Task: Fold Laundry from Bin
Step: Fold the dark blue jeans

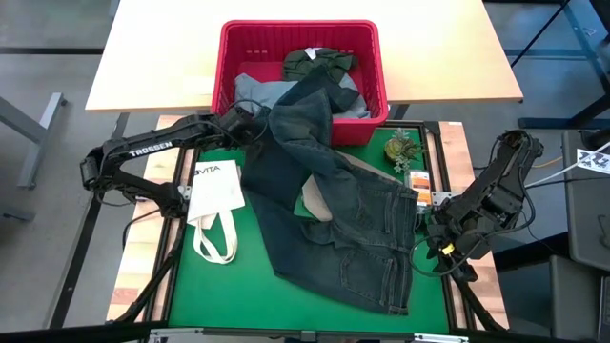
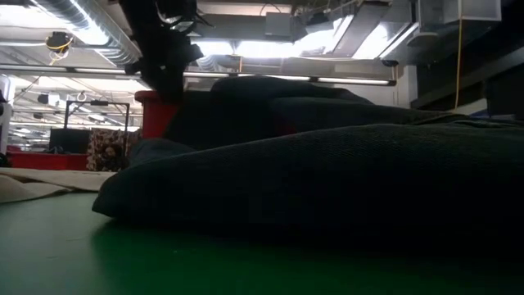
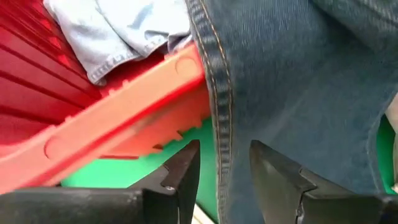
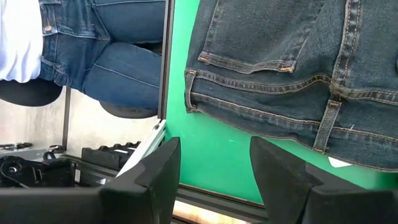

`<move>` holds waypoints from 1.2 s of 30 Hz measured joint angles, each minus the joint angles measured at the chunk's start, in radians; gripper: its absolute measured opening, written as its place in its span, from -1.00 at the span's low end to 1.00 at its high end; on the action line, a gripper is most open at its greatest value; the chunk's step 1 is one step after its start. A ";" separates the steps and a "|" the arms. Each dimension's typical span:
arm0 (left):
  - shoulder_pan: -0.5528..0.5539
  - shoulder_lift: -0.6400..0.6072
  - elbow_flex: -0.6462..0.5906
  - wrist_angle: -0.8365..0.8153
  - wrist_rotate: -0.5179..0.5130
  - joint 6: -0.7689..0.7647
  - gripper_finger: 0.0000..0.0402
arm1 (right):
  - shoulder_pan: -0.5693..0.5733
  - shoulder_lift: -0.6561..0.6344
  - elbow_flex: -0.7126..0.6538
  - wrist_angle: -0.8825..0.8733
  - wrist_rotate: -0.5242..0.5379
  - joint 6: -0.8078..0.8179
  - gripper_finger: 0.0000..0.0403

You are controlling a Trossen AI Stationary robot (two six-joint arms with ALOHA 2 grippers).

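Observation:
The red bin [image 1: 221, 57] stands at the mat's far edge and holds light blue jeans [image 1: 253, 90], an olive-green piece [image 1: 319, 62] and a grey piece [image 1: 355, 103]. Dark navy jeans [image 1: 334, 210] hang over the bin's near rim [image 3: 124, 118] and lie spread on the green mat, over a beige piece [image 1: 317, 202]. My left gripper [image 3: 224, 171] is open at the bin's near left corner [image 1: 253, 129]; the jeans leg's seamed edge [image 3: 219, 124] shows just beyond its fingers. My right gripper [image 4: 214, 168] stands open over the mat's right edge [image 1: 438, 243], short of the jeans' waistband [image 4: 280, 115].
A white tote bag [image 1: 214, 195] lies on the mat's left side, its straps toward the near edge. A small plant [image 1: 400, 148] and an orange box [image 1: 419, 179] sit at the far right. A person's legs in blue jeans [image 4: 99, 56] show beyond the table's edge.

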 joint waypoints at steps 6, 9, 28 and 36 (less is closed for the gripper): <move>0.020 0.014 0.000 0.032 -0.002 0.013 -0.34 | 0.000 0.000 0.000 0.000 0.000 -0.015 -0.04; 0.024 0.036 0.000 0.036 -0.003 0.015 -0.34 | 0.000 0.000 0.000 0.000 0.011 -0.039 -0.04; -0.005 0.046 0.000 0.133 0.090 0.084 -0.84 | 0.000 0.000 0.000 0.010 0.046 -0.042 -0.04; -0.065 -0.101 0.000 0.117 0.142 0.023 -0.97 | 0.000 0.000 0.000 0.128 0.227 -0.072 -0.04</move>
